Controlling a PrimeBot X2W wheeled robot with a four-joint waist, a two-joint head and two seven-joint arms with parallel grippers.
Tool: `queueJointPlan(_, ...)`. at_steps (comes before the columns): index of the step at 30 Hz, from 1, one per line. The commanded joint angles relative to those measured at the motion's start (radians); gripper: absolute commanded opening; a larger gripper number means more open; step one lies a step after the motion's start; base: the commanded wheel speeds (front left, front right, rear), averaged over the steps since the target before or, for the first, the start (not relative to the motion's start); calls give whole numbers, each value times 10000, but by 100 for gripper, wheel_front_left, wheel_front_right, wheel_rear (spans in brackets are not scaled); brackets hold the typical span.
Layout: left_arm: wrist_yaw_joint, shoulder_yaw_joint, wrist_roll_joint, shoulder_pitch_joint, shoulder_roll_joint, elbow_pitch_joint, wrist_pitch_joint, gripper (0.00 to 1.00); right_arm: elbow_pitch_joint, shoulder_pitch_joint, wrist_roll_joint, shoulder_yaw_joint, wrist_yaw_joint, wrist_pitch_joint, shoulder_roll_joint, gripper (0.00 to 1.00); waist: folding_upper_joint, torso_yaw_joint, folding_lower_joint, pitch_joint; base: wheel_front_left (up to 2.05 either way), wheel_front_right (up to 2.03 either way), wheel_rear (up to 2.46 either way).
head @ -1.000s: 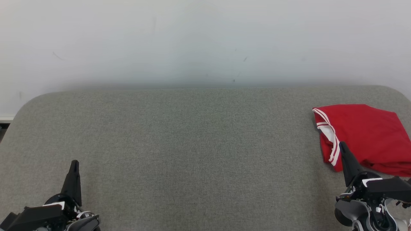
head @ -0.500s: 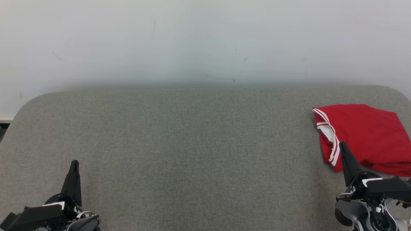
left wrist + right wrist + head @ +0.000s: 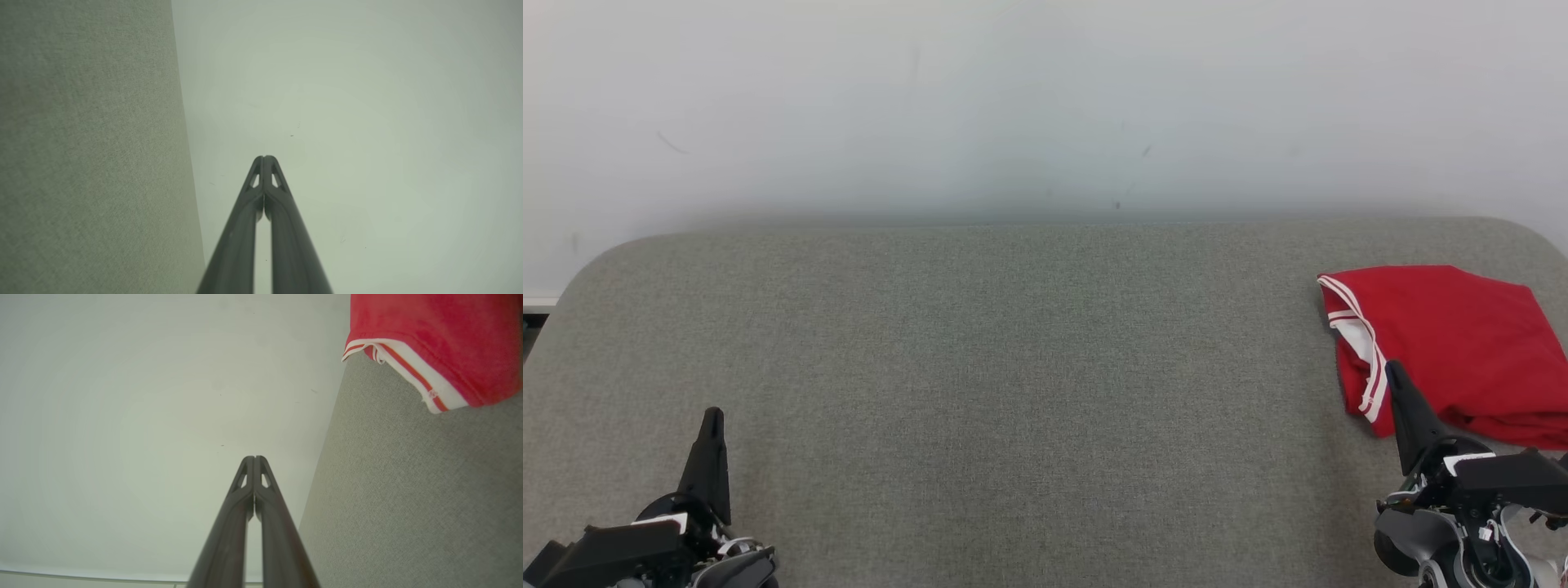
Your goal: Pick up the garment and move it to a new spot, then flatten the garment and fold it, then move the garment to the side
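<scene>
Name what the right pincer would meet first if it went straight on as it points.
Probably the wall: the right pincer, shut, aims past the garment, which lies off to one side. Depth is unclear.

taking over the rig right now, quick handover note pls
Left gripper: shut, empty, at the near left of the grey table.
Right gripper: shut, empty, at the near right, by the near edge of the red garment, not gripping it.
The red garment lies at the table's right side in a compact, roughly folded shape, white-striped hem toward the centre.
Done: it looks folded and set aside, though loosely.
Left: probably nothing, or a tidier fold; check first.
</scene>
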Motion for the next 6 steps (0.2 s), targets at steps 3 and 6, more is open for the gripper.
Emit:
queueJointPlan(3, -18, 42, -56, -94, 24, 21, 37, 0, 9, -60, -6, -32, -3, 16, -67, 0, 0, 0, 0, 0, 0, 0, 0)
queueJointPlan(6, -18, 43, -56, -94, 23, 20, 37, 0, 9, -60, -6, -32, -3, 16, -67, 0, 0, 0, 0, 0, 0, 0, 0)
